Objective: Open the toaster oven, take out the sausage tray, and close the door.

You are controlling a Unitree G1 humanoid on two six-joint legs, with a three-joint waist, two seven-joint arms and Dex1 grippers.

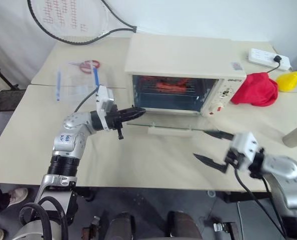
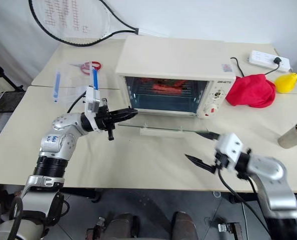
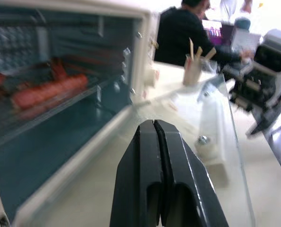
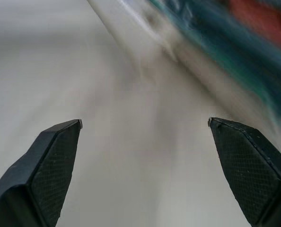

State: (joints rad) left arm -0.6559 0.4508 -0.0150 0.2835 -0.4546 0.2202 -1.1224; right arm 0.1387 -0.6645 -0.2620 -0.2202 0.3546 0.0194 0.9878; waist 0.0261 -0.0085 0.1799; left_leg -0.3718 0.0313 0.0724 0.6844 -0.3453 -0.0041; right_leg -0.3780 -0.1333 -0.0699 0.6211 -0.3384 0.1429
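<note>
The cream-white toaster oven [image 1: 183, 55] stands at the back of the table. Its glass door [image 1: 176, 124] is folded only part-way down, with the cream handle [image 1: 171, 132] at its front edge. Inside on the rack sits the sausage tray [image 1: 171, 86], red sausages [image 3: 46, 90] showing. My left gripper [image 1: 141, 112] is shut and empty; it points level at the oven's left front corner, just above the door's left end. My right gripper [image 1: 199, 144] is open and empty, low over the table in front of the door's right end.
Behind the left arm lie a clear plastic box with blue clips [image 1: 76, 82] and red scissors [image 1: 88, 65]. A racket [image 1: 78, 20] rests at the back left. Right of the oven are a red cloth [image 1: 258, 90], a yellow object [image 1: 288, 80], a power strip [image 1: 268, 58] and a metal cup [image 1: 296, 134].
</note>
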